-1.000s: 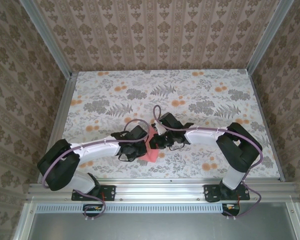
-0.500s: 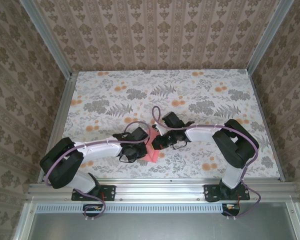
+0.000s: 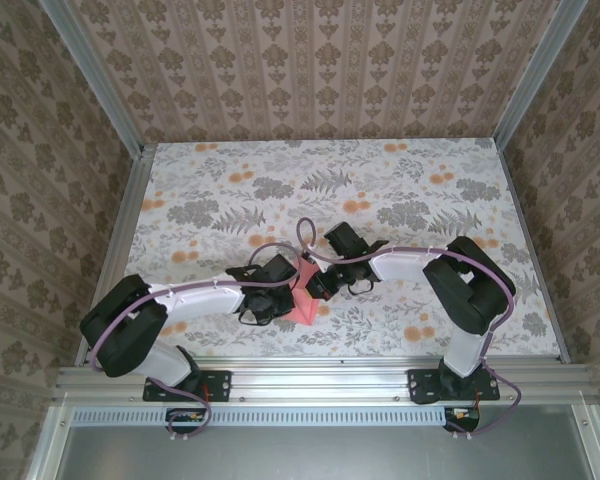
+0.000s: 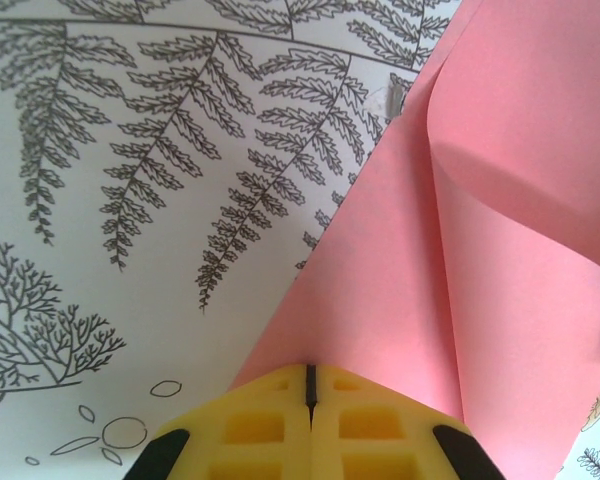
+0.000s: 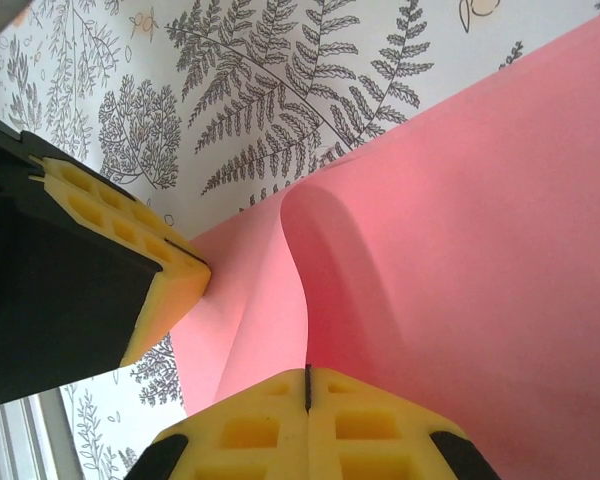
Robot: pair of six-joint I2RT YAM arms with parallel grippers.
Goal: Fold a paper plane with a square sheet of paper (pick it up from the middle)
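R arm is swinging in: a sec ago its elbow was sitting further out, and now the right gripper (image 3: 315, 287) is a bit lower at the paper sheet (image 3: 302, 305). More pink is showing btw the two grippers than before. The left gripper (image 3: 283, 296) is hardly moving at the sheet's left side. I think this means a flap is getting pushed over, so a fold is being made. It is not looking like a plane yet, no sharp point & no middle ridge.

The paper sheet is lying on the desk (image 3: 380, 180) w/ the L gripper on its left & the R gripper on its right, both touching it.

Left wrist view: the left gripper (image 4: 310, 385) is keeping its yellow fingers (image 4: 255, 430) pressed together, w/ the paper sheet (image 4: 400, 290) coming out right at the tip, so it looks pinched. Right wrist view: the right gripper (image 5: 308, 385) is also squeezing its fingers (image 5: 365, 435) together, and a curl of the paper sheet (image 5: 460, 230) is running straight into the crack. The left gripper (image 5: 195, 270) is touching the sheet's left corner there.

Paper is thin, smooth, plain pink, bending in a soft round bump, not a hard crease yet. Edges are straight. Fingers are squishy-looking yellow blocks w/ square holes. Desk is flat w/ grey fern prints (image 4: 140, 190).
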